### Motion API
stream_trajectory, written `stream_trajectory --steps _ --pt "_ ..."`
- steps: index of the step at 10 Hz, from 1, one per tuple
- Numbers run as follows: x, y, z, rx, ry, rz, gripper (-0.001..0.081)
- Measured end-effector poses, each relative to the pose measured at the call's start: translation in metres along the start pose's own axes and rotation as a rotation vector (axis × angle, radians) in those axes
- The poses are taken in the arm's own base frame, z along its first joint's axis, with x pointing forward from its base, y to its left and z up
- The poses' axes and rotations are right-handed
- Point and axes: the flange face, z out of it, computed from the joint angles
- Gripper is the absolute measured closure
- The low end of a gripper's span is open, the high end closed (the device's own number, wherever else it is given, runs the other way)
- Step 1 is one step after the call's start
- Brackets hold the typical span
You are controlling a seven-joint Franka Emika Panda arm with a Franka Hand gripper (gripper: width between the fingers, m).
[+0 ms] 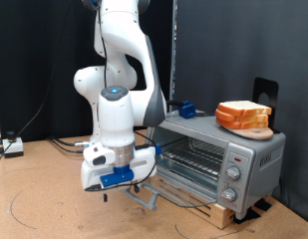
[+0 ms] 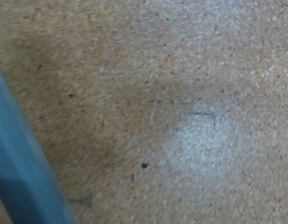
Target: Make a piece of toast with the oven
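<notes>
One oven at right stands open, rack bare; one bread stack on top; gripper lower centre, spread unclear

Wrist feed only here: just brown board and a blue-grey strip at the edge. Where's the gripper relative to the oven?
Observer: The gripper hangs low over the table, beside the oven on the exterior view's left, right by the door handle.
Operator: Door open?
Observer: Yes, folded down. The wire rack shows, with no bread on it that I can see.
Operator: Where's the bread?
Observer: A stack of slices sits on top of the oven.
</notes>
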Motion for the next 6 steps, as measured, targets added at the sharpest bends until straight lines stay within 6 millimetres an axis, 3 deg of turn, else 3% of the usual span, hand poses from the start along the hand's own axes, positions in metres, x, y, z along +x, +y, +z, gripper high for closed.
stream_trajectory --steps 3,6 --pt "0.005 0.000 0.025 -0.030 0.001 0.020 0.0002" --pt "0.009 0.003 0.031 -0.010 -0.013 0.005 0.0002"
